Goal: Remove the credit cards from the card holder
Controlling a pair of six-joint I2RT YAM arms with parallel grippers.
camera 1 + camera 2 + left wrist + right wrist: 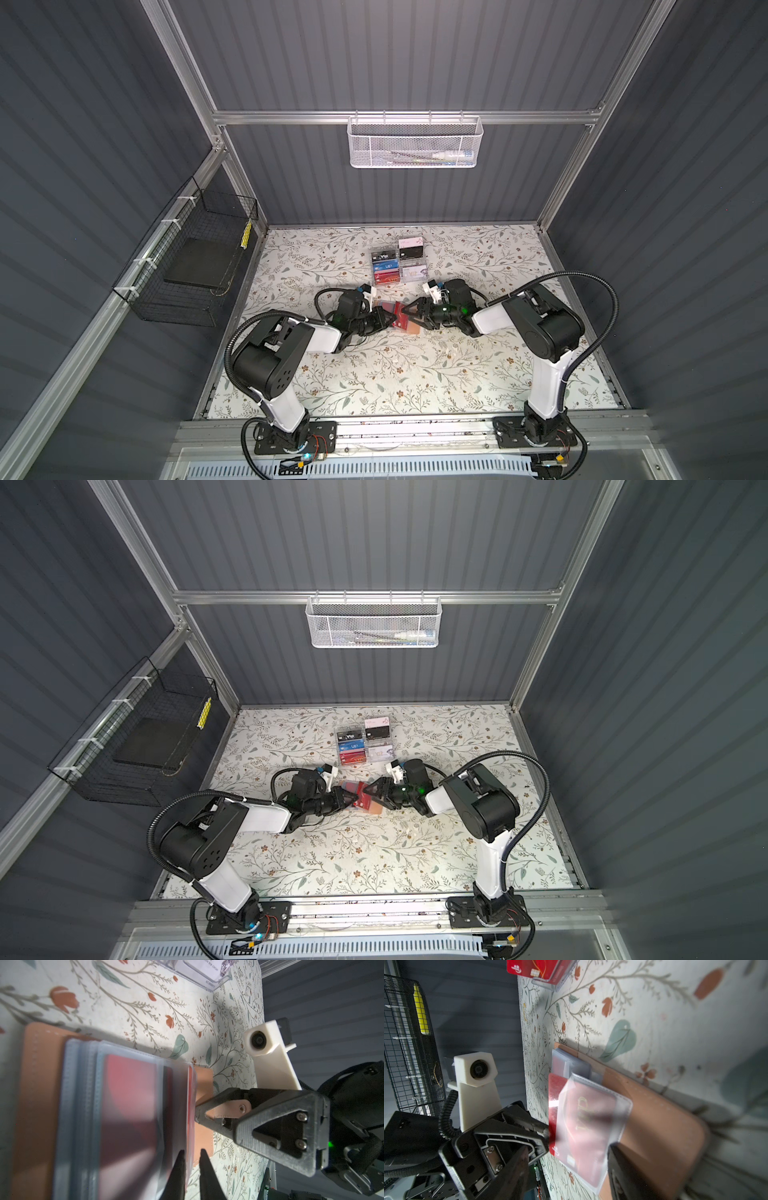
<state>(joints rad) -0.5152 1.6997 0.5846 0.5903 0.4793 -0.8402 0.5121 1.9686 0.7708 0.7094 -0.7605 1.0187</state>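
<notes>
1. In both top views the card holder (411, 330) (374, 809) lies open near the middle of the floral table (457, 374), its clear sleeves (83, 1105) fanned upward.
2. The left arm rises from its base at 7 o'clock, folds at the elbow and runs low toward the holder. The left pincer (395, 319) points to 3 o'clock.
3. In the right wrist view the left pincer (547, 1136) is closing on the bare edge of a red card (556, 1105), which sticks partly out of a sleeve.
4. The right arm mirrors this pose from 5 o'clock. The right pincer (405, 312) points to 9 o'clock and is released, jaws apart, with one fingertip (199, 1113) down on the holder's peach cover.
5. A clear card rack (399, 264) stands at 12 o'clock of the holder, apart from it.
</notes>
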